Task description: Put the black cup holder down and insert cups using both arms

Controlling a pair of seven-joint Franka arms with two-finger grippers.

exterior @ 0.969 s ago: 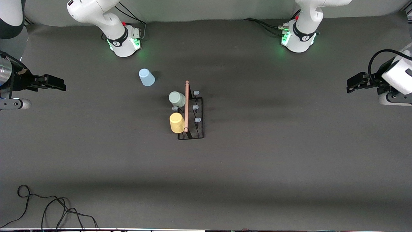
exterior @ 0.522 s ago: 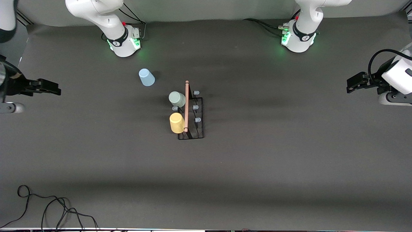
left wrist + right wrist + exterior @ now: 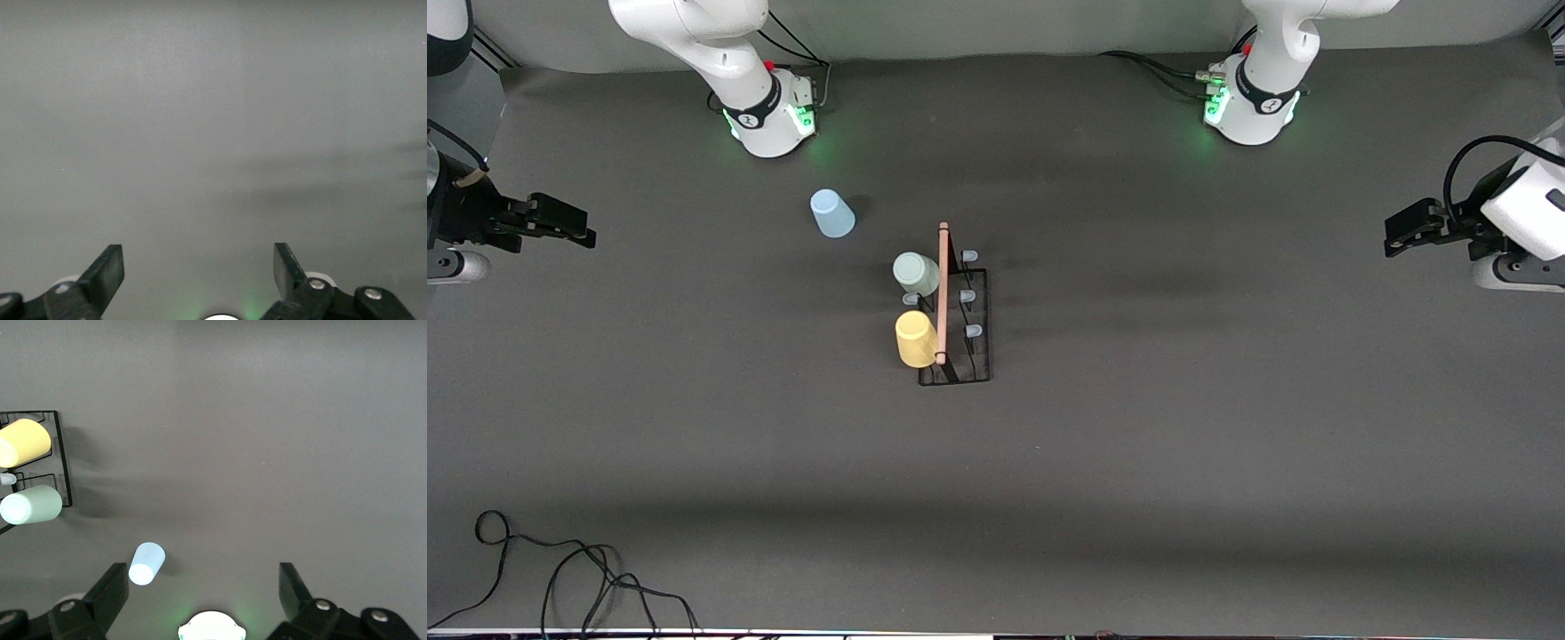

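The black cup holder (image 3: 971, 360) stands mid-table with its wooden dowel handle (image 3: 942, 293) on top. The pale green cup (image 3: 916, 273) and the yellow cup (image 3: 915, 339) sit on pegs on the side toward the right arm's end. The light blue cup (image 3: 831, 214) stands upside down on the table, apart from the holder, nearer the right arm's base. My right gripper (image 3: 585, 233) is open and empty over the table's right-arm end; its view shows the blue cup (image 3: 147, 563), green cup (image 3: 31, 505) and yellow cup (image 3: 24, 443). My left gripper (image 3: 1392, 240) is open and empty over the table's left-arm end.
Several pale-blue-tipped pegs (image 3: 967, 295) on the holder's left-arm side are bare. A black cable (image 3: 560, 569) lies coiled at the table's near corner on the right arm's end. The left wrist view shows only grey table surface (image 3: 213, 133).
My right gripper has drawn back toward the right arm's end of the table. The left arm, the holder and the cups have not moved.
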